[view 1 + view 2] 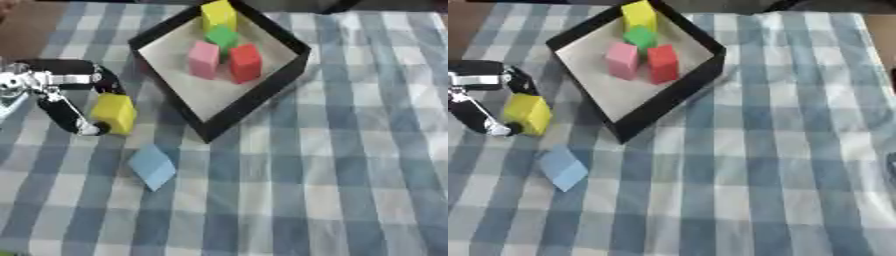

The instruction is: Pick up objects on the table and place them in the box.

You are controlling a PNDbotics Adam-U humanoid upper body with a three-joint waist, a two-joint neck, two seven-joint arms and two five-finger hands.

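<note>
Nearest on the table [350, 200] lies a light blue block [152, 166], not yet picked. Behind it the left hand [66, 95] has its fingers closed around a yellow block [115, 113]. Farther, the box [262, 95] already holds four blocks.

Twin head-camera views, steeply down (perhaps slightly tilted), sharing the box [262, 85] and checked tablecloth [350, 175].

Left hand [61, 92] reaches in from the left edge — fingers [74, 117] curled, pinching downward.
</note>
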